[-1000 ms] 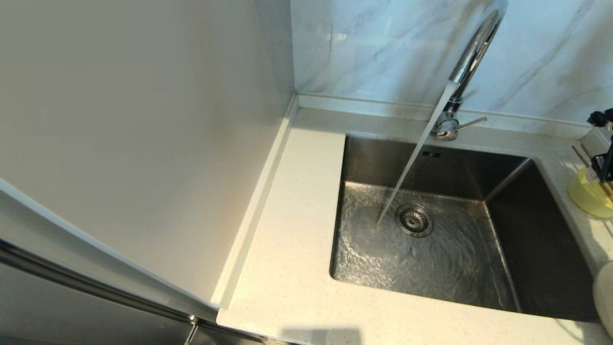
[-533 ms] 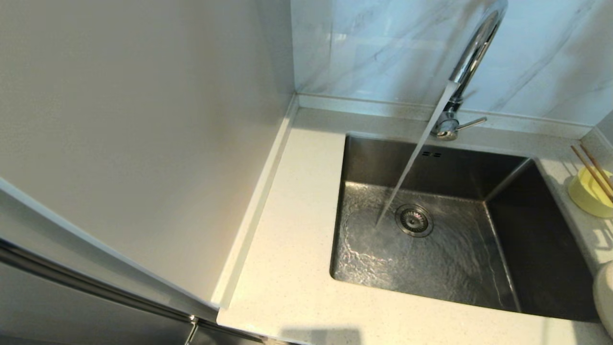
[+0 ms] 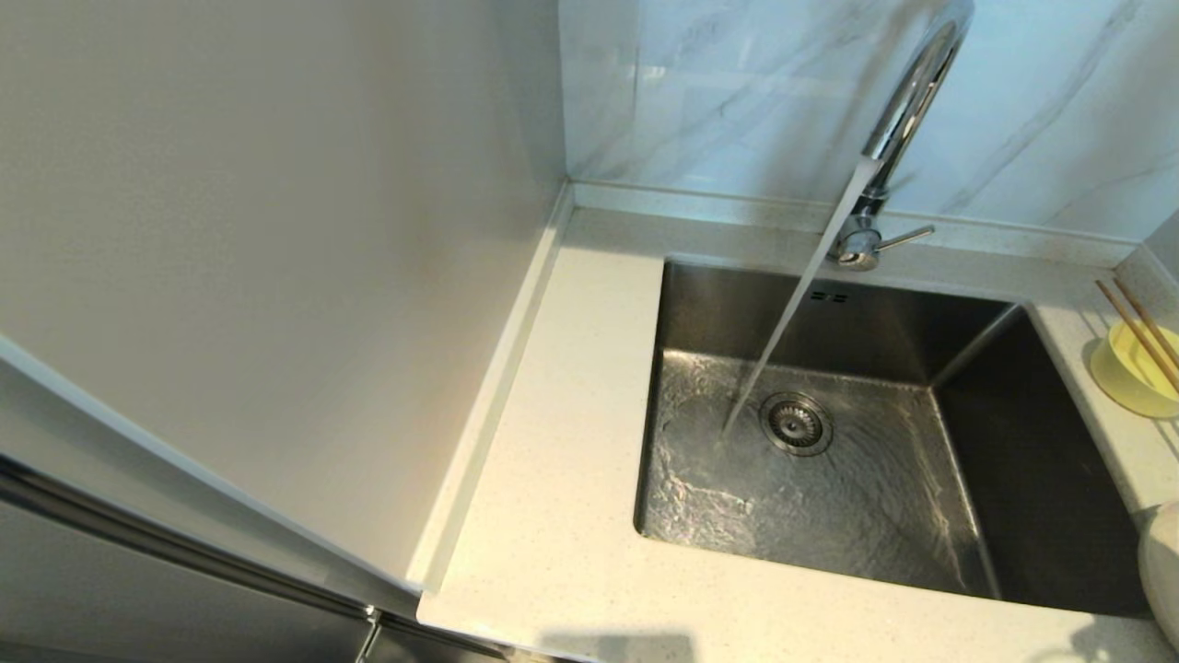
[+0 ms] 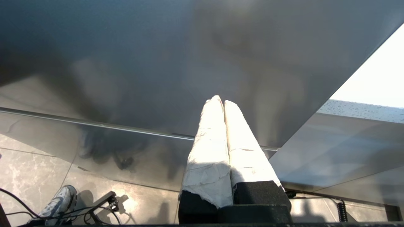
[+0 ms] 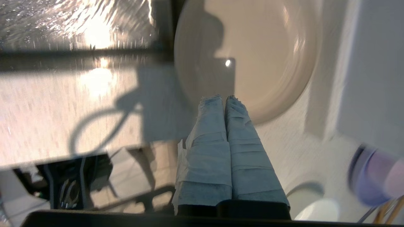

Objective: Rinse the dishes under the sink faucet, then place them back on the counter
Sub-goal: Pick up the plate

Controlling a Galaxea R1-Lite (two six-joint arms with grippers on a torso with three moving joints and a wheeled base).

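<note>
The plate [image 5: 249,56] overhangs the basin [image 3: 829,497] edge beside the tabletop [image 3: 562,516]; your right gripper [image 5: 224,98], fingers pressed together, can knock it in.

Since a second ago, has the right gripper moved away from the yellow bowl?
Yes. It was over the yellow bowl by the sink a second ago; the head view no longer shows it, and the right gripper is now near the plate.
</note>
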